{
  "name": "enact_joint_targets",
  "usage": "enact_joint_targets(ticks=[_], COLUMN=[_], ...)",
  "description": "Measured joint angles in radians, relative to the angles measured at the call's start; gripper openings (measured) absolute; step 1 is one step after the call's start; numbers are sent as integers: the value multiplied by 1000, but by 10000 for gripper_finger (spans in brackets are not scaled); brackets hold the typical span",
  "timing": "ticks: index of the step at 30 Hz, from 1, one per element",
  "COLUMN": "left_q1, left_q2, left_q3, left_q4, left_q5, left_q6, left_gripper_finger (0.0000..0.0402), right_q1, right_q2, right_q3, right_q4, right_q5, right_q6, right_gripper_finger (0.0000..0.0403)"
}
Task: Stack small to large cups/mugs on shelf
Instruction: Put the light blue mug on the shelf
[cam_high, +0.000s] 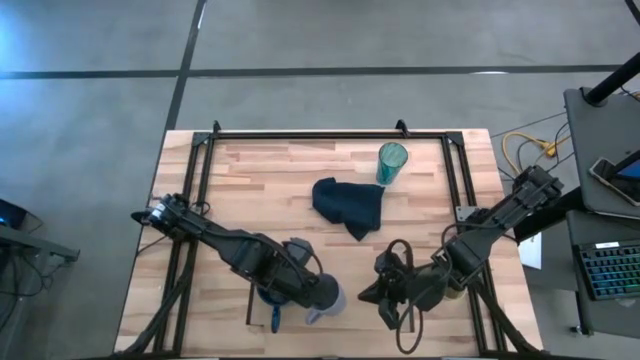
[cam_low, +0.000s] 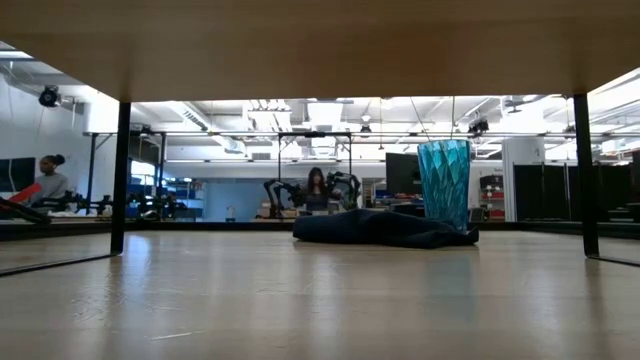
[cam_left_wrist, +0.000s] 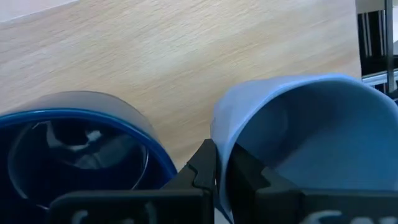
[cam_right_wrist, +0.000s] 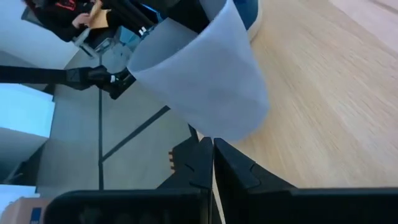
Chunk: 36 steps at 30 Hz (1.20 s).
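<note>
My left gripper (cam_high: 325, 297) is shut on the small grey-blue cup (cam_high: 333, 299) near the table's front edge. The dark blue handled mug (cam_high: 270, 296) stands upright close beside it, toward the table's left. My right gripper (cam_high: 383, 293) is shut just to the right of the cup; in its wrist view the fingertips (cam_right_wrist: 211, 149) lie right under the tilted cup's base (cam_right_wrist: 233, 127), and I cannot tell whether they touch it. The teal tumbler (cam_high: 391, 162) stands upright at the far middle. The shelf shows from below as a wood board (cam_low: 320, 40). The beige cup is partly hidden under my right arm. My left gripper pinches the grey-blue cup's rim (cam_left_wrist: 219, 134), one finger inside the cup and one outside. The wall runs down between the two fingers. The cup is tilted, its mouth (cam_left_wrist: 311, 124) open toward the wrist camera, right beside the dark blue mug (cam_left_wrist: 74, 143).
A crumpled dark blue cloth (cam_high: 348, 206) lies at mid-table, next to the tumbler (cam_low: 444, 183). Dark metal frame rails (cam_high: 205, 160) run along the table's left, right and far sides. People and other robot arms show in the room beyond.
</note>
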<state>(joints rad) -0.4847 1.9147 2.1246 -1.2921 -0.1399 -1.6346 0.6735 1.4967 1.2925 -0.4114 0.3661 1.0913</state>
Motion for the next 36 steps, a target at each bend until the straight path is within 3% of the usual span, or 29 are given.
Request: enact_joint_targets(ticks=[7, 11, 19, 36], left_q1=[0, 2, 2, 3], left_q2=[0, 0, 0, 0], left_q3=[3, 4, 4, 4], left_q4=[-19, -37, -35, -34], left_q5=[-13, -17, -22, -22], left_q6=[1, 1, 1, 1], left_gripper_finger=[0, 0, 0, 2], right_q1=[2, 4, 3, -33], right_q2=[0, 13, 95, 151], right_q3=[-7, -14, -17, -12], right_q4=[-3, 38, 136, 142], right_q5=[-9, -66, -59, -66], right_q6=[6, 8, 1, -18], right_gripper_finger=[8, 8, 8, 8])
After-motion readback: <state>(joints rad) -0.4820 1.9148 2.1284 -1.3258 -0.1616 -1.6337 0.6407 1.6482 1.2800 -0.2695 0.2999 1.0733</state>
